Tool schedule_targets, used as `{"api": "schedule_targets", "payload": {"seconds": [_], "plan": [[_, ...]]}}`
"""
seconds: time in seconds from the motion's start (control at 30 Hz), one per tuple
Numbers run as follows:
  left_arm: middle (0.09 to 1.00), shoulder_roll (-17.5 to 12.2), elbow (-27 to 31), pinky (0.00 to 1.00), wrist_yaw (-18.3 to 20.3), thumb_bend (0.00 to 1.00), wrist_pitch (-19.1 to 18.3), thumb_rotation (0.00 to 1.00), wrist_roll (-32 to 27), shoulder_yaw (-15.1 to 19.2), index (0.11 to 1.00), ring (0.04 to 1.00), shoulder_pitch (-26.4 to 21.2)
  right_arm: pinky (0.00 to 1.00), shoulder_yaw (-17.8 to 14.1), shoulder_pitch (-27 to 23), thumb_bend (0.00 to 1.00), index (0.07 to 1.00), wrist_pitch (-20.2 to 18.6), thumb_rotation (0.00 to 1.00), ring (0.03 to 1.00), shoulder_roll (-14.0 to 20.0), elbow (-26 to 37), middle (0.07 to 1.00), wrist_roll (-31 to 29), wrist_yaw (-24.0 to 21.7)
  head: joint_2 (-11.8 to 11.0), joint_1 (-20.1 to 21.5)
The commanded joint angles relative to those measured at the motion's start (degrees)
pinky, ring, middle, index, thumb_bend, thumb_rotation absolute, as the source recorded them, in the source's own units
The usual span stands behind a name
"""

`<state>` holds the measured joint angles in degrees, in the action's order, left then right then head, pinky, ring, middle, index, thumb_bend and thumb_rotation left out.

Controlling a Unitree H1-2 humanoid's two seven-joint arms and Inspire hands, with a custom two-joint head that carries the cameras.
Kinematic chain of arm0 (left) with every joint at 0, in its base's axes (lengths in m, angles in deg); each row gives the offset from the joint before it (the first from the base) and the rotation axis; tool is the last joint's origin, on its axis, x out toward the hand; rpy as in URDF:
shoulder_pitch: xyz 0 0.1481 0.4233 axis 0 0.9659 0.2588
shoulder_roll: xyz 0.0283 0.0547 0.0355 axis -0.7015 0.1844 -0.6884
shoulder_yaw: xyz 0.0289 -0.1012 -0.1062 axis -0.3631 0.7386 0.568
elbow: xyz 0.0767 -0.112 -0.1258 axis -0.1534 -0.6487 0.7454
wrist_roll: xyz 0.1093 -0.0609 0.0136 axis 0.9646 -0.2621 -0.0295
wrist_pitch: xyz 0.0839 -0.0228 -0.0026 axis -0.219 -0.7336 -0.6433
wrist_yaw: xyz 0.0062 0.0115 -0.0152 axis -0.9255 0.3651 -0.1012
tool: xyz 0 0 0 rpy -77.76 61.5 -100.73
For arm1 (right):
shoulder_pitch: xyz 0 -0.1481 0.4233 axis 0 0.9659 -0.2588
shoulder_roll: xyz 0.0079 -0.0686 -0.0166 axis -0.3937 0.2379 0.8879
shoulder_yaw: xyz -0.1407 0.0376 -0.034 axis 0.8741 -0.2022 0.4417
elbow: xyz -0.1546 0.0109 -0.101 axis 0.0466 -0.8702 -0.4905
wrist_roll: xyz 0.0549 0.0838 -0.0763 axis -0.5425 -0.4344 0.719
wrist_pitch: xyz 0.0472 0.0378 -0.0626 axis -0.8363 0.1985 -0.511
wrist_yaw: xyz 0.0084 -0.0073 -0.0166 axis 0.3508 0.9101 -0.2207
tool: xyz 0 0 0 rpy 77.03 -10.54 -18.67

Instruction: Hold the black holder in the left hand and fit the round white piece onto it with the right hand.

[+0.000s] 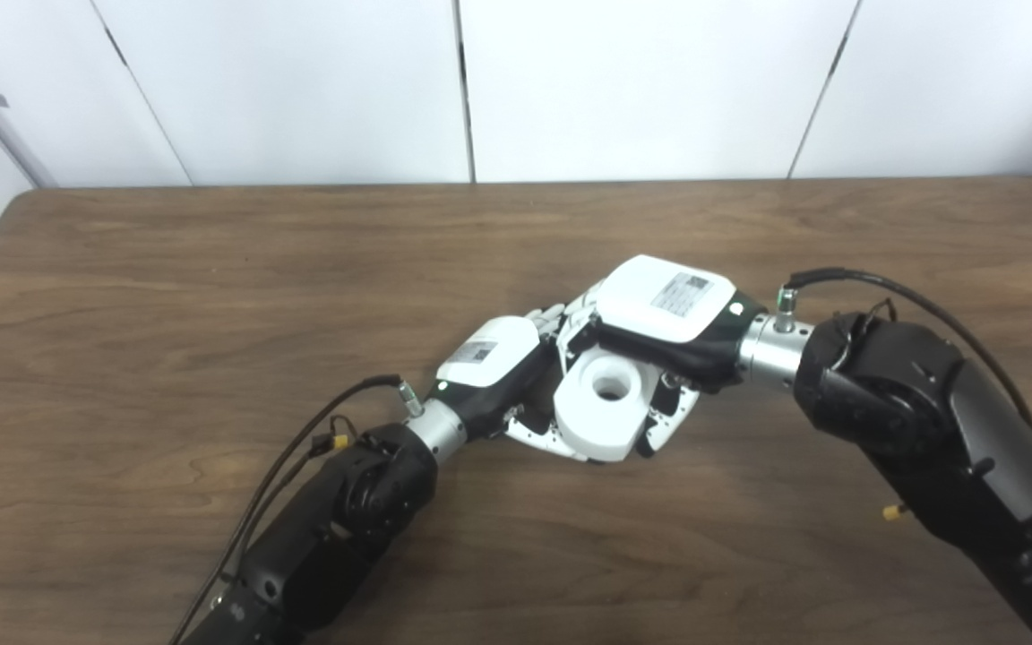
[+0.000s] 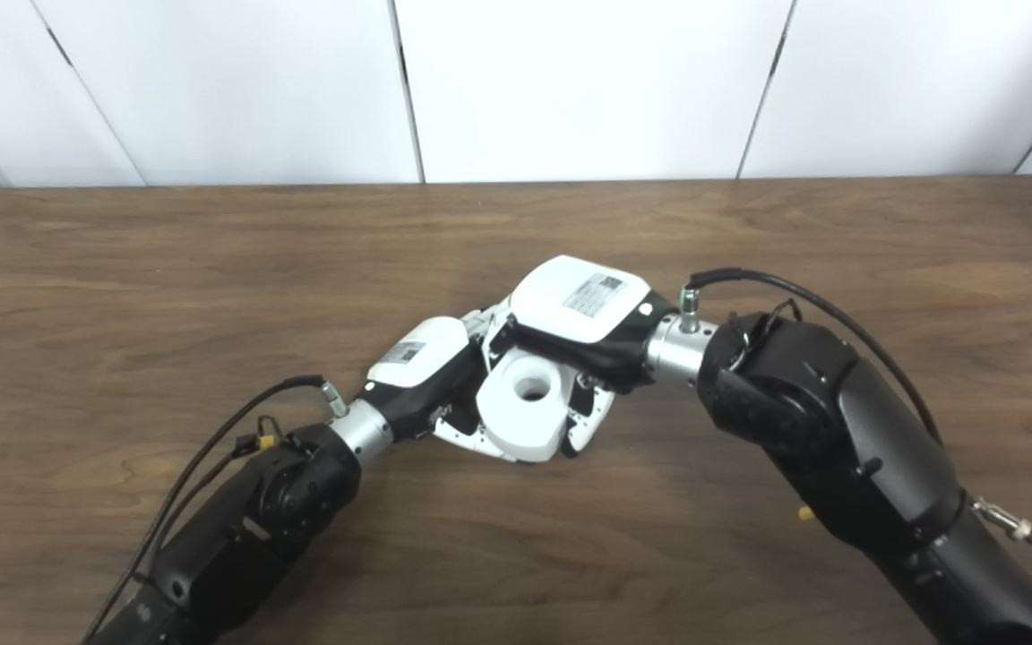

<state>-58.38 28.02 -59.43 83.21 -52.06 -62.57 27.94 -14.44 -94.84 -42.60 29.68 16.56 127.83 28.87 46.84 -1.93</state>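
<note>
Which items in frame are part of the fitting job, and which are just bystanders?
Job items:
- round white plastic piece with a centre hole, between both hands
- left hand, at the piece's left side
- right hand, over the piece
- black holder: hidden, cannot confirm

Bystanders:
- brown wooden table
- white wall panels

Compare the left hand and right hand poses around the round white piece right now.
The left hand comes in low from the left, beside the round white piece with a centre hole; the right hand sits higher, arched over its far side from the right. The right hand's back looks larger in view than the left's. Both have white backs with labels and fingers around the piece. The black holder is hidden.
</note>
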Motion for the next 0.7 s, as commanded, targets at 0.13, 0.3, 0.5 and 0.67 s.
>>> {"api": "schedule_targets", "payload": {"seconds": [0.13, 0.3, 0.5, 0.67], "plan": [[0.968, -0.6, -2.8, 0.98, 4.7, 0.52, -1.4, 0.07, 1.6, -2.3, 0.482, 1.000, 1.8, 0.82, 0.0, -1.6, 0.53, 0.481, 2.1, 0.14, 0.816, -0.2, 1.2, 0.712, 0.9, -0.4, 0.1, 0.3], [0.966, -1.0, -2.2, 0.98, 5.3, 0.52, -1.8, 0.07, 1.3, -2.2, 0.483, 1.000, 1.9, 0.83, -0.3, -1.2, 0.52, 0.481, 3.2, 0.14, 0.813, 0.0, -0.8, 0.705, 1.3, 0.2, 0.0, 0.6], [0.969, -1.2, -1.8, 0.98, 5.9, 0.52, -1.9, 0.07, 1.0, -2.1, 0.484, 1.000, 2.0, 0.82, -0.9, -0.8, 0.52, 0.480, 3.6, 0.14, 0.817, 0.3, -2.3, 0.707, 1.5, 0.7, 0.1, 0.8], [0.967, -1.4, -1.3, 0.98, 6.1, 0.52, -2.0, 0.07, 0.9, -2.0, 0.485, 1.000, 2.3, 0.82, -1.1, -0.7, 0.53, 0.480, 3.6, 0.14, 0.822, 0.3, -2.6, 0.708, 1.7, 0.6, 0.2, 0.7]]}}
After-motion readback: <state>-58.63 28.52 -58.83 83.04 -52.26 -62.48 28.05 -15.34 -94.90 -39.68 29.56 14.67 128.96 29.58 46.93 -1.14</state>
